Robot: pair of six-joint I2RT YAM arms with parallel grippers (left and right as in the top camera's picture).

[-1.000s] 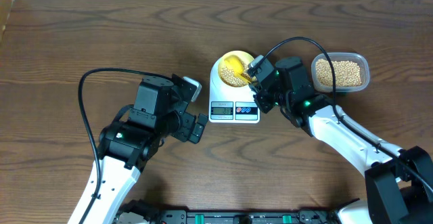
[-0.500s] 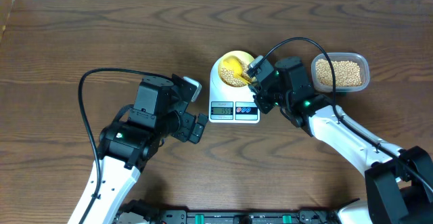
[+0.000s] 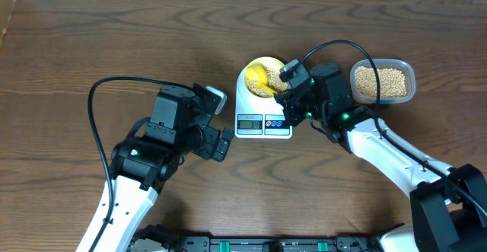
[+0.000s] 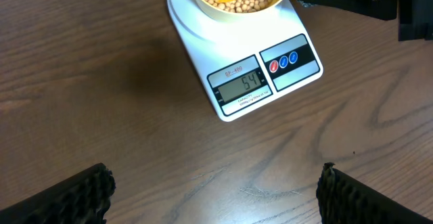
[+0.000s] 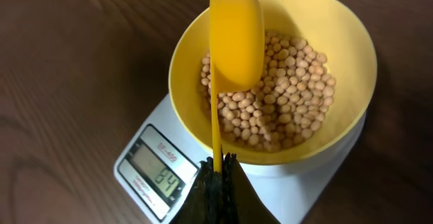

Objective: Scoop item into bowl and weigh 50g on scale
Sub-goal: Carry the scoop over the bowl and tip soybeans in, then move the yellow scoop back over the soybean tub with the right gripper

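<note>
Right hand (image 5: 216,166) pinching scoop (image 5: 235,41) over bowl (image 5: 342,38), left hand (image 4: 216,175) spread empty, fingertips (image 4: 74,198) cropped

Left arm (image 3: 129,199) and right arm (image 3: 380,149) are finished with white link shells and black joint housings; a green LED (image 3: 343,116) is lit on the right. A black cable (image 3: 90,103) is looped off each wrist. Ribbed black pads (image 4: 74,197) are fitted on the left gripper (image 4: 215,176).

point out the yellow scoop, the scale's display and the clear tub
yellow scoop (image 5: 235,34): right wrist view, middle of its cup
scale's display (image 4: 243,85): left wrist view, the digits
clear tub (image 3: 384,62): overhead view, far rim
</note>
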